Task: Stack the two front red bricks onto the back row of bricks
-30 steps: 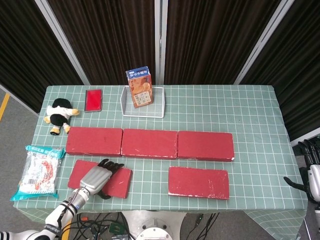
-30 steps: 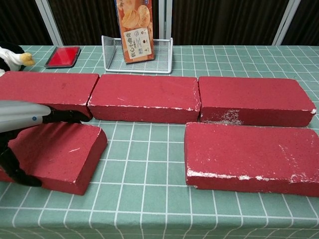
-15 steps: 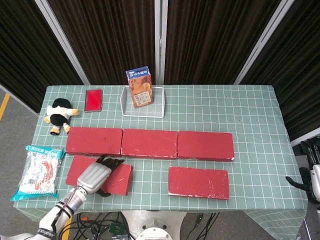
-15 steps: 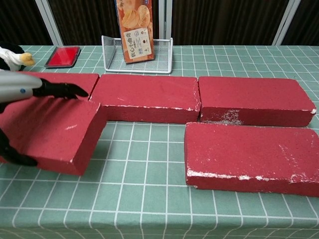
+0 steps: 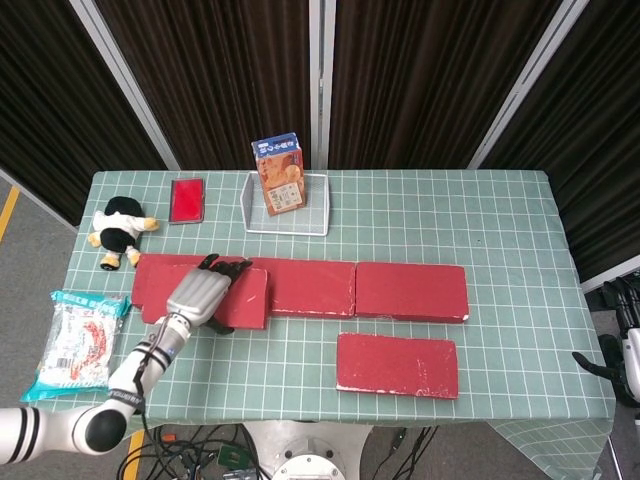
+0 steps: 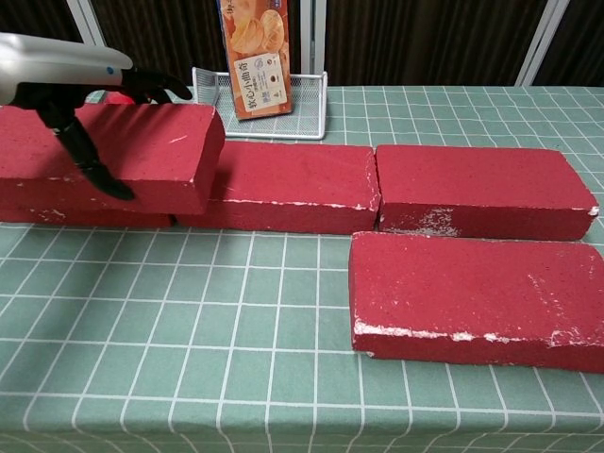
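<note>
While the left hand (image 5: pixel 200 292) gripped one front red brick (image 6: pixel 142 156) above the left end of the back row of bricks (image 5: pixel 330 287), the other front brick (image 5: pixel 397 364) lay near the counter's (image 5: pixel 500 220) front edge, and the right hand (image 5: pixel 625 345), off the right edge, was open and empty.

A table (image 5: pixel 500 210) covered in a green checked cloth. Along its middle lies a row of red bricks (image 5: pixel 410 291), with one more red brick (image 5: pixel 397 364) in front at the right. At the back stand a wire basket (image 5: pixel 313 205) and a red pad (image 5: pixel 187 200). A plush toy (image 5: pixel 118 230) and a snack packet (image 5: pixel 77 343) lie at the left edge.
</note>
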Available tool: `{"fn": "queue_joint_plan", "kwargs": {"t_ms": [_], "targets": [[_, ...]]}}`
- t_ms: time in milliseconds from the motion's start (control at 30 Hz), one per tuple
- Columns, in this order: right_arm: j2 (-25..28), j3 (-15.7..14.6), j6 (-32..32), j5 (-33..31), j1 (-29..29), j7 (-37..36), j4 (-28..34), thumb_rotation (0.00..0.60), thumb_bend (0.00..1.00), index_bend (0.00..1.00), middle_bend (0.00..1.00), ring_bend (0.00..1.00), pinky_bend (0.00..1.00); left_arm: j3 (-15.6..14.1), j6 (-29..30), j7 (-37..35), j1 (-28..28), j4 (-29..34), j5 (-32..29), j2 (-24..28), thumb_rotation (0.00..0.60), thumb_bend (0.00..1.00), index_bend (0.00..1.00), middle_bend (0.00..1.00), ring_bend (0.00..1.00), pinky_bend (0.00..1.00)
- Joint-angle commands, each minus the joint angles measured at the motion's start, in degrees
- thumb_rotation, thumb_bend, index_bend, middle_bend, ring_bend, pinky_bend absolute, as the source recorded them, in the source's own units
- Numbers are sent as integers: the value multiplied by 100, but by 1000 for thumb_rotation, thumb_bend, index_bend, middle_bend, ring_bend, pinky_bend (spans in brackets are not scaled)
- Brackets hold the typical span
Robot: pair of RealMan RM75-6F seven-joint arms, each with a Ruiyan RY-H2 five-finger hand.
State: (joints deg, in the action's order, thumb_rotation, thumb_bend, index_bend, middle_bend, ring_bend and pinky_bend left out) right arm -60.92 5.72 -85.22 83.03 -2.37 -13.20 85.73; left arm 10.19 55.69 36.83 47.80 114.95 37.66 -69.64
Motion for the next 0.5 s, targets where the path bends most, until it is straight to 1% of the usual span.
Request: {"fn": "queue_joint_plan", "kwargs": {"t_ms": [33, 233, 367, 500], "targets": [[3, 7, -1, -12, 2, 2, 1, 600, 0, 0, 0, 0, 0, 166, 21, 313, 573, -375, -847, -325, 600, 175, 29, 191, 207, 0], [61, 57, -24, -75, 15, -10, 92, 600, 0, 0, 0, 0, 0, 265, 2, 395, 1013, -504, -1675, -414, 600, 174, 29, 195, 207, 0], [115, 84, -39, -95, 20, -43, 120, 600, 0, 0, 0, 0, 0, 227, -87, 426, 1217, -646, -1793, -463, 600, 175, 29, 195, 207, 0], [134, 90, -19, -124, 26, -69, 119, 600, 0, 0, 0, 0, 0, 182, -238, 336, 1332, -792, -1729, -514, 600, 174, 32, 195, 207, 0]]}}
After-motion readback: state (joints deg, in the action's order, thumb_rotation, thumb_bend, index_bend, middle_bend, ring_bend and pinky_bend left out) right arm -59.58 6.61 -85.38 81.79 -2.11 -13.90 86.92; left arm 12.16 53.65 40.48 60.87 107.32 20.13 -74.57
